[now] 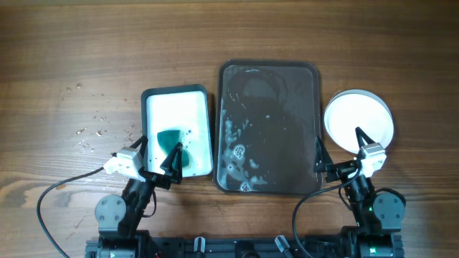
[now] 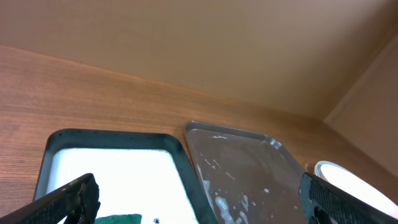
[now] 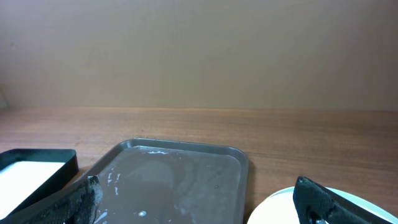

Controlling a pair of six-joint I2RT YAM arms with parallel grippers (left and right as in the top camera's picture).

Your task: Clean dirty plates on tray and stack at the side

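Note:
The white plates (image 1: 358, 118) sit stacked on the wood tabletop just right of the tray, and the top one is plain white. The dark brown tray (image 1: 287, 107) lies in the middle, holding only foam and wet streaks. My left gripper (image 1: 161, 145) hangs open over the near end of the basin, nothing between its fingers. Over the gap between the tray's right rim and the plates, my right gripper (image 1: 338, 140) is open and empty too. The left wrist view shows the tray (image 2: 249, 162) and a plate edge (image 2: 351, 183). The right wrist view shows the tray (image 3: 180, 174) and the plate (image 3: 280, 208).
A dark-rimmed basin (image 1: 174, 90) with a white bottom stands left of the tray, a green sponge (image 1: 172, 143) at its near end. Small white crumbs (image 1: 90, 136) dot the table at the left. Bare wood (image 1: 107, 43) stretches across the back.

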